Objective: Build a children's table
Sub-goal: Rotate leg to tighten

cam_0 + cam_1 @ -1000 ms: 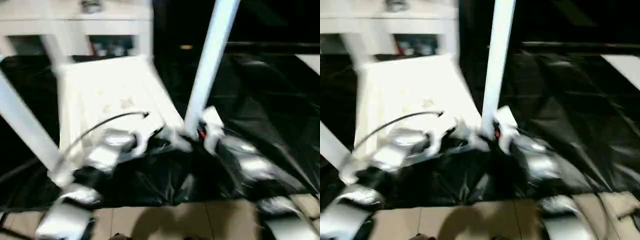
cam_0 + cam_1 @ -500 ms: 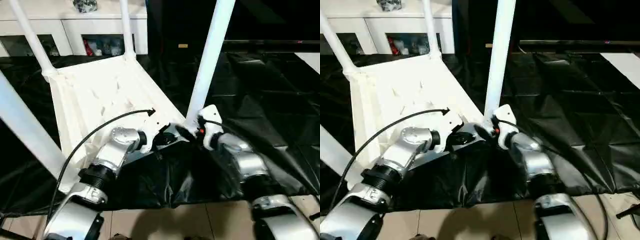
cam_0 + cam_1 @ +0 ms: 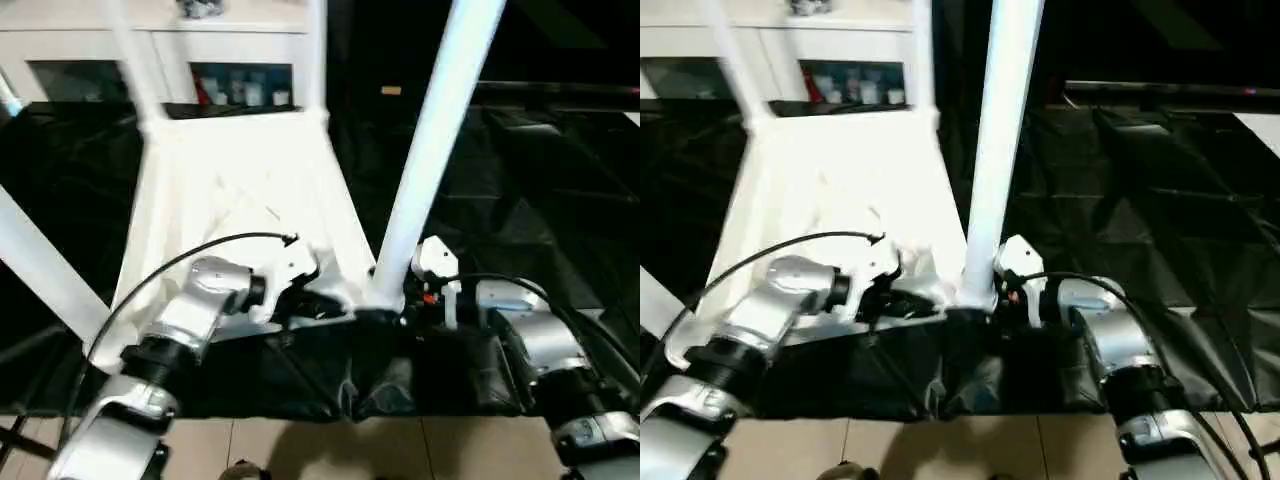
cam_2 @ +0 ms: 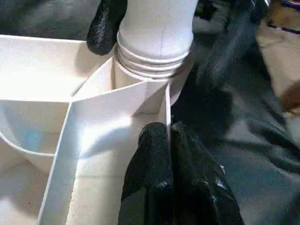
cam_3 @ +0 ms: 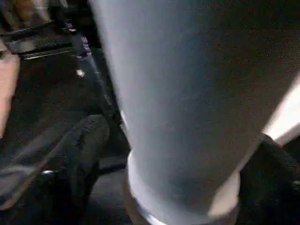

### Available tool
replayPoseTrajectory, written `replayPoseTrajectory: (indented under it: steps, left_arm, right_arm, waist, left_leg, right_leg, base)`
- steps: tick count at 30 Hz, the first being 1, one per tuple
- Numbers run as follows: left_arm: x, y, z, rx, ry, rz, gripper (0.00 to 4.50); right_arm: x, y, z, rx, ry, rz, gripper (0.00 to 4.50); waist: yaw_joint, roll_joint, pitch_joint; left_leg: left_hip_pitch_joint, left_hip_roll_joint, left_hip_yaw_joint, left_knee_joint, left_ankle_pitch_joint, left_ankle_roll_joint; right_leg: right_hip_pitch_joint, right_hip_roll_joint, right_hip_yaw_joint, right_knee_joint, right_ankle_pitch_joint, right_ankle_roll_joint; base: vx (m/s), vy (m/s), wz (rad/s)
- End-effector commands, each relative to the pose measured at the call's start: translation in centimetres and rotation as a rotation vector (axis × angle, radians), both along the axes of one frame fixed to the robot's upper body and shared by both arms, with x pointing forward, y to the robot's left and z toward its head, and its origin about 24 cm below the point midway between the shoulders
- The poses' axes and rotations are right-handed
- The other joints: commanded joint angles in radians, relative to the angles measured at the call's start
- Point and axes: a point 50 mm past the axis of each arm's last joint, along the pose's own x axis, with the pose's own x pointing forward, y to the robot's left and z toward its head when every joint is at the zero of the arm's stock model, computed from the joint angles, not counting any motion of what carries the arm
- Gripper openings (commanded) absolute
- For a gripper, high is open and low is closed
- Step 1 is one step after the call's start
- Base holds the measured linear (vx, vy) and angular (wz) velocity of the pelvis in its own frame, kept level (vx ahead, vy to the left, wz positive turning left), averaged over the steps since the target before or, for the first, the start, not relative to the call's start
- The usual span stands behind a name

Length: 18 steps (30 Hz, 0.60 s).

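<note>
On crinkled black plastic sheeting (image 3: 560, 200) before a white glass-door cabinet (image 3: 150, 60), the ribbed white tabletop (image 3: 240, 190) lies upside down, the left end effector (image 4: 166, 140) pinched together on its rib, the right end effector (image 5: 154, 197) closing around the smooth tapered leg (image 3: 430, 160) at the near corner socket (image 4: 150, 79).

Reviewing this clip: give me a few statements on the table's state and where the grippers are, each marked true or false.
1. The white plastic table top lies ribbed underside up on black sheeting. True.
2. No legs are fitted yet. False: white tubular legs stand in its corner sockets, including the near leg.
3. The right gripper is at the base of that near leg. True.
4. The left gripper holds a loose leg. False: its jaws are together on a rib of the top's underside.
</note>
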Motion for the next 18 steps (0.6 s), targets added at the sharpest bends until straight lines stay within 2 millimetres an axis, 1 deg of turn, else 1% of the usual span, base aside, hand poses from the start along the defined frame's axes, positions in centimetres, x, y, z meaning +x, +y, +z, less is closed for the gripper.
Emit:
replayPoseTrajectory:
  steps: [1, 2, 3, 4, 5, 6, 7, 9, 10, 12, 15, 16, 18]
  left_arm:
    - [-0.1, -1.4, 1.4, -0.061, -0.046, -0.072, 0.0]
    - [-0.1, -1.3, 1.4, -0.059, -0.044, -0.075, 0.0]
    - [-0.2, -1.2, 1.4, -0.056, -0.039, -0.081, 0.0]
    - [-0.2, -1.2, 1.4, -0.056, -0.038, -0.081, 0.0]
    - [-0.2, -1.1, 1.4, -0.054, -0.034, -0.087, 0.0]
    - [-0.3, -1.1, 1.3, -0.054, -0.03, -0.09, 0.0]
    - [-0.3, -1.1, 1.4, -0.054, -0.027, -0.094, 0.0]
    - [-0.3, -1.1, 1.3, -0.055, -0.029, -0.09, 0.0]
    - [-0.2, -1.2, 1.3, -0.053, -0.037, -0.078, 0.0]
    - [-0.1, -1.2, 1.2, -0.051, -0.041, -0.062, 0.0]
    - [0.4, -1.5, 1.1, -0.043, -0.058, -0.01, 0.0]
    - [0.7, -1.7, 1.1, -0.039, -0.069, 0.032, 0.0]
    - [1.1, -1.9, 1.1, -0.034, -0.082, 0.077, 0.0]
  right_arm:
    - [-0.7, 1.4, 0.2, 0.027, 0.012, 0.103, 3.66]
    - [-0.7, 1.4, 0.2, 0.025, 0.019, 0.111, 3.66]
    - [-0.9, 1.3, 0.2, 0.023, 0.031, 0.127, 3.48]
    - [-0.9, 1.3, 0.2, 0.022, 0.032, 0.128, 3.48]
    - [-1.0, 1.2, 0.2, 0.02, 0.039, 0.139, 3.34]
    - [-1.1, 1.2, 0.2, 0.016, 0.045, 0.15, 3.34]
    - [-1.3, 1.2, 0.2, 0.013, 0.052, 0.159, 3.13]
    - [-1.4, 1.2, 0.2, 0.009, 0.056, 0.164, 3.13]
    - [-1.4, 1.2, 0.1, 0.006, 0.057, 0.165, 3.02]
    - [-1.4, 1.3, 0.0, 0.004, 0.058, 0.165, 2.82]
    - [-1.4, 1.5, -0.2, 0.006, 0.059, 0.153, 2.77]
    - [-1.3, 1.7, -0.4, 0.01, 0.057, 0.127, 2.68]
    - [-1.0, 1.9, -0.6, 0.008, 0.048, 0.077, 2.65]
  waist:
    - [-0.003, -0.001, -0.065]
    - [-0.002, -0.001, -0.065]
    - [-0.001, -0.004, -0.065]
    - [-0.001, -0.003, -0.065]
    - [0.0, -0.004, -0.067]
    - [0.001, -0.003, -0.067]
    - [0.002, -0.004, -0.068]
    - [0.003, -0.005, -0.069]
    - [0.005, -0.005, -0.069]
    - [0.006, -0.005, -0.069]
    - [0.008, -0.005, -0.068]
    - [0.007, -0.005, -0.067]
    - [0.005, -0.008, -0.065]
  left_leg:
    - [0.029, 0.028, -0.008, -0.074, -0.306, 0.029]
    - [0.028, 0.027, -0.009, -0.074, -0.307, 0.026]
    - [0.026, 0.026, -0.01, -0.075, -0.303, 0.023]
    - [0.025, 0.026, -0.01, -0.075, -0.295, 0.023]
    - [0.025, 0.027, -0.01, -0.074, -0.285, 0.024]
    - [0.024, 0.027, -0.01, -0.074, -0.281, 0.025]
    - [0.025, 0.026, -0.01, -0.073, -0.269, 0.027]
    - [0.023, 0.025, -0.009, -0.071, -0.253, 0.032]
    - [0.023, 0.025, -0.008, -0.07, -0.248, 0.034]
    - [0.023, 0.025, -0.008, -0.07, -0.248, 0.035]
    - [0.026, 0.025, -0.008, -0.071, -0.263, 0.03]
    - [0.026, 0.025, -0.008, -0.071, -0.268, 0.027]
    - [0.027, 0.024, -0.009, -0.072, -0.285, 0.02]
  right_leg:
    - [0.041, -0.039, 0.027, -0.07, -0.28, -0.221]
    - [0.041, -0.039, 0.027, -0.07, -0.283, -0.219]
    - [0.044, -0.04, 0.027, -0.069, -0.287, -0.215]
    - [0.044, -0.039, 0.027, -0.069, -0.285, -0.211]
    - [0.044, -0.04, 0.027, -0.067, -0.275, -0.212]
    - [0.045, -0.04, 0.027, -0.066, -0.269, -0.213]
    - [0.045, -0.039, 0.027, -0.065, -0.251, -0.215]
    - [0.046, -0.038, 0.027, -0.062, -0.229, -0.218]
    - [0.046, -0.039, 0.027, -0.062, -0.222, -0.222]
    - [0.046, -0.04, 0.026, -0.062, -0.228, -0.221]
    - [0.044, -0.04, 0.027, -0.066, -0.256, -0.215]
    - [0.044, -0.04, 0.027, -0.068, -0.269, -0.21]
    - [0.042, -0.041, 0.028, -0.072, -0.302, -0.201]
  base:
    - [0.0, 0.0, 0.0]
    - [0.0, 0.0, 0.0]
    - [0.0, 0.0, 0.0]
    - [0.0, 0.0, 0.0]
    - [0.0, 0.0, 0.0]
    - [0.0, 0.0, 0.0]
    - [0.0, 0.0, 0.0]
    - [0.0, 0.0, 0.0]
    - [0.0, 0.0, 0.0]
    - [0.0, 0.0, 0.0]
    - [0.0, 0.0, 0.0]
    - [0.0, 0.0, 0.0]
    - [0.0, 0.0, 0.0]
